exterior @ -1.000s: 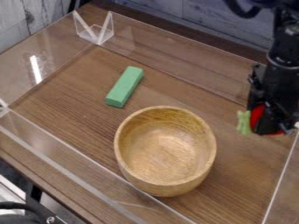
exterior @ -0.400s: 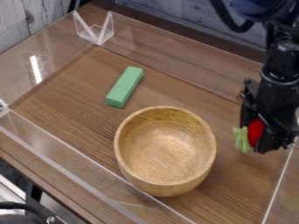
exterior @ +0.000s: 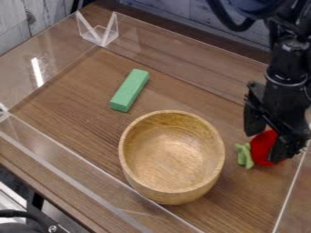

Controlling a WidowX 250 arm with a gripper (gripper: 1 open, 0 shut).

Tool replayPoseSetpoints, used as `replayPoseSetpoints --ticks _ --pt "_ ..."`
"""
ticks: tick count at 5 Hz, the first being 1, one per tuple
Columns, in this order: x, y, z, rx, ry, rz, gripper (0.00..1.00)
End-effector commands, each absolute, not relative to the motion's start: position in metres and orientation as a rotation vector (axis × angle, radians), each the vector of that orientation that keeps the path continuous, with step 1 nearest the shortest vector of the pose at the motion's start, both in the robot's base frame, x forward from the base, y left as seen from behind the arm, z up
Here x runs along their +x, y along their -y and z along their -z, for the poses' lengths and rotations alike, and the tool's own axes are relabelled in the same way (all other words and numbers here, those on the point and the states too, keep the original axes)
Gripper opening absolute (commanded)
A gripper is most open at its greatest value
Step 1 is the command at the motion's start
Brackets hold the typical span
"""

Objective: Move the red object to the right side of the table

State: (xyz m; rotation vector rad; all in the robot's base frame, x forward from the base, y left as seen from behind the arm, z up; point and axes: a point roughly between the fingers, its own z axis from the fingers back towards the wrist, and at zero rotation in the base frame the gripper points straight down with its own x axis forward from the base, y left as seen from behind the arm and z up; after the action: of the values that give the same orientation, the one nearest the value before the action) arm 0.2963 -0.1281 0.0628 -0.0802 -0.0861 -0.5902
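Observation:
The red object (exterior: 260, 147), a small round toy fruit with a green leaf pointing left, rests on the table (exterior: 73, 100) near its right edge, just right of the wooden bowl. My gripper (exterior: 275, 138) hangs straight down over it, black fingers spread apart on either side, open and no longer pinching it. Part of the fruit is hidden behind the fingers.
A large wooden bowl (exterior: 172, 156) sits front centre, almost touching the fruit's leaf. A green rectangular block (exterior: 130, 89) lies behind it to the left. Low clear acrylic walls (exterior: 289, 196) edge the table, close to the gripper's right. A clear folded stand (exterior: 97, 29) is at the back left.
The gripper came down and forward with the fruit, then its fingers spread. The fruit now sits lower on the tabletop, its leaf turned toward the bowl.

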Motion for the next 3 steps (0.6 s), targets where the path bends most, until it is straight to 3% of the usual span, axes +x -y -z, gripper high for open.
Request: replayPoseSetpoints --ticks 1,3 --pt "0.303 0.132 -0.092 -0.103 0.174 0.565 1.0" --pt "0.311 0.111 -0.098 -0.134 0.213 0.462 1.0"
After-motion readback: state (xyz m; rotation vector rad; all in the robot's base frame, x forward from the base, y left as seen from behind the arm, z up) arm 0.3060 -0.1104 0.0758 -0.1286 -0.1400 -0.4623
